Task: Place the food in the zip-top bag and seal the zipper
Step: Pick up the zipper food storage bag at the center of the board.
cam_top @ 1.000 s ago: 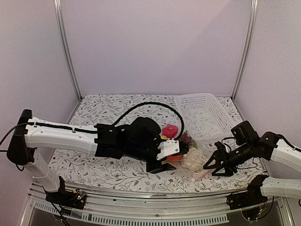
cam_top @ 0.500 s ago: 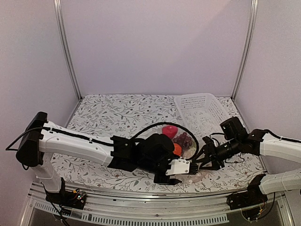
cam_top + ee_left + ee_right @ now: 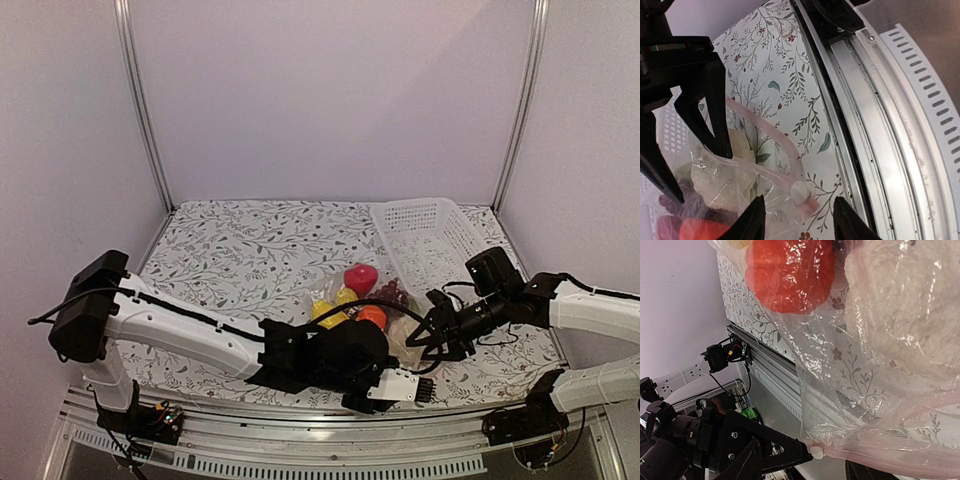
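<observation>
Straddling the zipper [image 3: 765, 172] at the near table edge, apparently ready for sealing.
Records left gripper [image 3: 799, 223] spread around the strip's end, not clamped; right gripper [image 3: 830, 462] likewise apart across the zip-top bag [image 3: 815, 385] corner, presumably to steady it. Notes food [image 3: 360, 277] bagged mid-table, white basket [image 3: 430, 240] beyond.

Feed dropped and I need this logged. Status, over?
Left gripper jaws open, straddling the slider. Right gripper jaws open at the zip-top bag mouth. Food inside, zipper looks unsealed. Nothing in the way.
</observation>
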### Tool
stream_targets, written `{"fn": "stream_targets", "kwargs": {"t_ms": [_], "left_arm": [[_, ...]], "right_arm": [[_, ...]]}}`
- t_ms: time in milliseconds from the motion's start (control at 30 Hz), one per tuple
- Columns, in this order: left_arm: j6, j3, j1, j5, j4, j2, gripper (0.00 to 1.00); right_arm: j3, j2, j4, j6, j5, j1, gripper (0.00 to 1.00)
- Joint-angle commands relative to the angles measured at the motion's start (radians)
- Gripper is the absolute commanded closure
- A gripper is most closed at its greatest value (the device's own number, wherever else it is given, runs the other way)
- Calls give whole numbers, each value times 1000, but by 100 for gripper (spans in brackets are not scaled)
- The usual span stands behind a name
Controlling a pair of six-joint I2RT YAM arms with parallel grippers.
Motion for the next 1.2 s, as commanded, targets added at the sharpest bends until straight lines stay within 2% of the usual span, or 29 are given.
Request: {"fn": "stream_targets", "kwargs": {"t_ms": [0,200,433,833,933,1167], "left_arm": [[43,-14,-29,-128,120,30,60],[56,-1,-29,-247,165,45,84],[-17,11,5,-212,118,36,99],[-226,5,108,-181,124,-74,100],[-293,8,142,-162,123,-117,100],[-405,3,233,-47,103,-194,100]], "right_arm": [[26,-3,-17,-21,-21,7,45],[36,-23,-38,-24,-15,7,45],[144,-16,-94,-59,2,7,44],[391,23,-331,-262,88,7,38],[425,18,-401,-334,149,7,40],[438,-30,-404,-450,207,7,46]]}}
